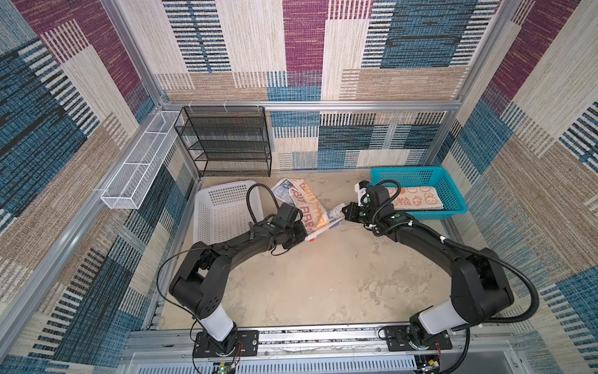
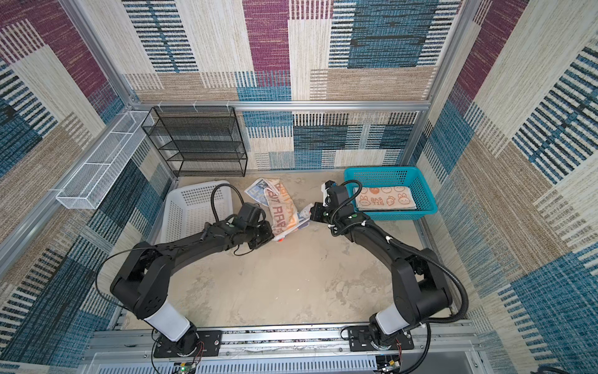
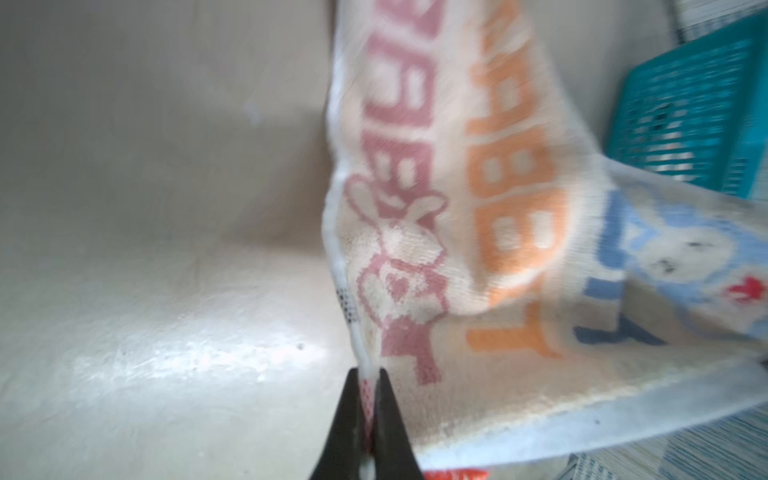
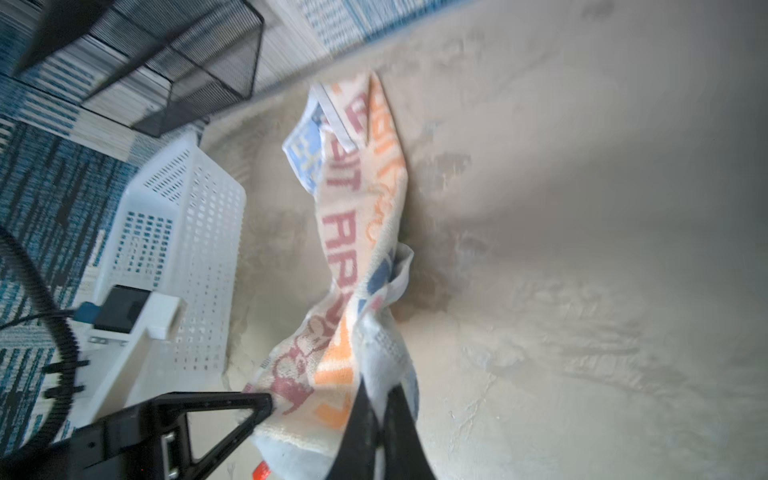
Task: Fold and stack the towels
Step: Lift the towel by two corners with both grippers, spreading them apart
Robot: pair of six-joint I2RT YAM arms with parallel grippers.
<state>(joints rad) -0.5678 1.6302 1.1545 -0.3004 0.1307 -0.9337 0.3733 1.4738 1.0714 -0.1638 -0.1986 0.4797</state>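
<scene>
Clamped shut on towel corners: left gripper at its 6 o'clock, right gripper at 3 — probably to stretch it flat for folding; folded towel in basket, 2 o'clock.

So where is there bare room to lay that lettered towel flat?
Widest: bare tabletop from the lettered towel forward to the front rail. Smaller: back strip between black rack and blue basket. Crowded: around that towel, beside the white basket.
</scene>
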